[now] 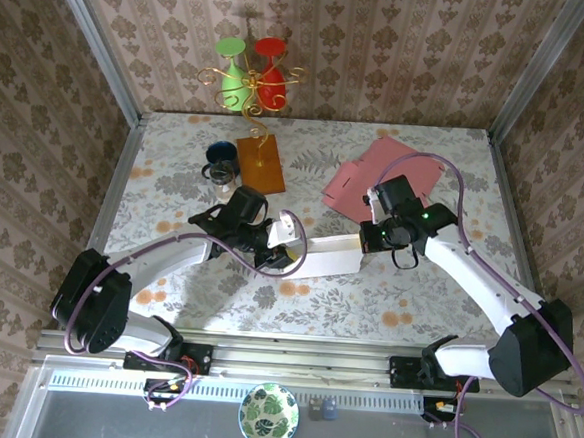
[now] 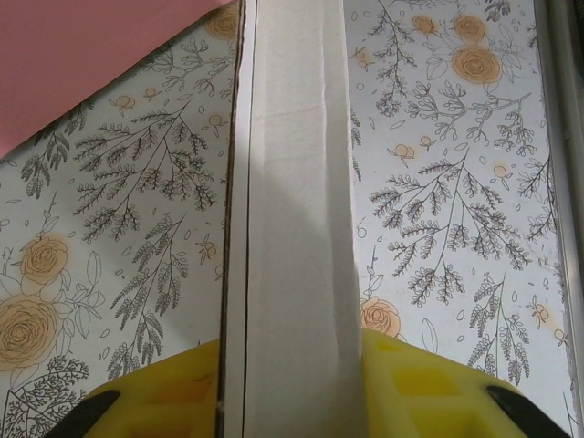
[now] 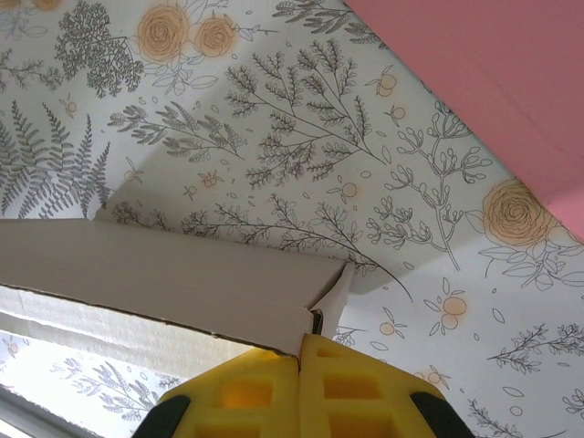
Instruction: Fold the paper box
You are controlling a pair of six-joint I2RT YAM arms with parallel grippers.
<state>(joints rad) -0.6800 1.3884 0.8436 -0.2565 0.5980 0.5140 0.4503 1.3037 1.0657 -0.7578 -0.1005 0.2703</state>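
Note:
The white paper box lies as a long, narrow piece across the middle of the floral table, held at both ends. My left gripper grips its left end. In the left wrist view the box runs up between the yellow fingers, which press on both of its sides, so the left gripper is shut on it. My right gripper holds the right end. In the right wrist view its yellow pads meet, and the right gripper pinches the box's corner wall beside a small folded flap.
Flat pink sheets lie just behind the right gripper. A blue mug and an orange board with a gold stand holding a green and a red glass stand at the back left. A leaf-patterned bowl sits below the table's near rail.

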